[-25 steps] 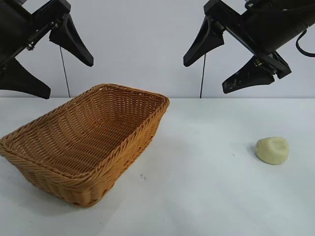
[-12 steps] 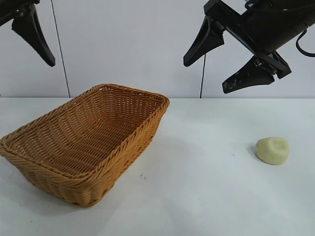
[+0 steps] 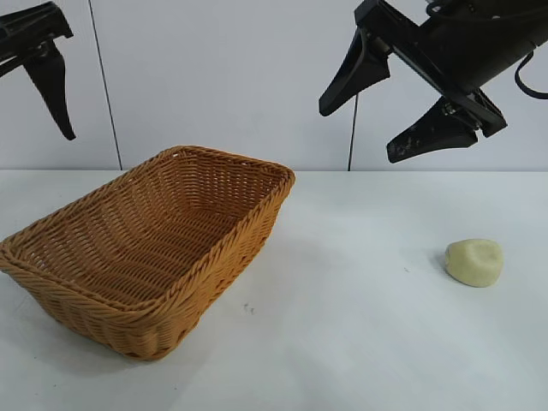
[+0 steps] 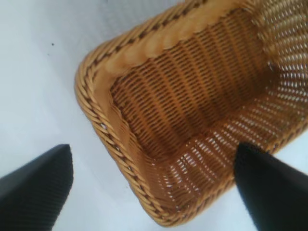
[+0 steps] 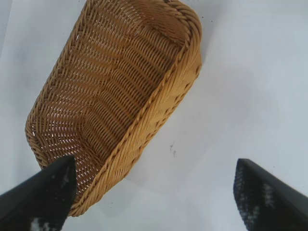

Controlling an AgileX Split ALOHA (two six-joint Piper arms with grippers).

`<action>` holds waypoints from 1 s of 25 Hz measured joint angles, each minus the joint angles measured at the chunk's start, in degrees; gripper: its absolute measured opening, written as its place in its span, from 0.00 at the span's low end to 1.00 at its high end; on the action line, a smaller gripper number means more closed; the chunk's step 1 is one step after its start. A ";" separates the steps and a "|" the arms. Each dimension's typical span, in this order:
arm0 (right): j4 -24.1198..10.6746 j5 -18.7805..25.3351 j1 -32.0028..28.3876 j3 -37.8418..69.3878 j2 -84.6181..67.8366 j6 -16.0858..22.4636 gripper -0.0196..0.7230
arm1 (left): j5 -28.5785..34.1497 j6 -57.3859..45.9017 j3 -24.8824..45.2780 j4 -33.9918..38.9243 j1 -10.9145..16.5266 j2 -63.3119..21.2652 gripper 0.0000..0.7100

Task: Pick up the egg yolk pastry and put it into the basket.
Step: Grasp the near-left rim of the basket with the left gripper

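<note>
Exterior view: a wicker basket [image 3: 154, 248] sits at lower left on the white table [image 3: 360, 342], with the egg yolk pastry [image 3: 473, 261] well apart at lower right. The right gripper [image 3: 377, 116] hangs at upper right, jaws wide and empty; the left gripper [image 3: 51, 81] shows at upper left. Left wrist view: wide black fingertips [image 4: 33, 185] over the basket [image 4: 192, 110]. Right wrist view: spread fingertips [image 5: 41, 197] frame the basket [image 5: 120, 91].

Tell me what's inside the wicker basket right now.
Nothing shows inside the basket: the exterior and both wrist views show only bare weave on its floor and walls. The near wall hides a strip of floor in the exterior view. The egg yolk pastry lies outside on the table.
</note>
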 joint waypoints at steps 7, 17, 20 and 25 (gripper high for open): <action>0.00 0.00 0.00 0.00 0.00 0.00 0.85 | -2.45 4.18 0.98 -6.41 0.00 3.20 0.98; 0.00 0.00 0.00 0.00 0.00 0.00 0.85 | -10.05 2.43 0.98 -7.87 0.00 14.45 0.98; 0.00 0.00 0.00 0.00 0.00 0.00 0.85 | -15.31 1.27 0.98 -7.87 0.00 19.56 0.98; 0.00 0.00 0.00 0.00 0.00 0.00 0.85 | -16.30 0.81 1.01 -7.93 0.00 23.05 0.98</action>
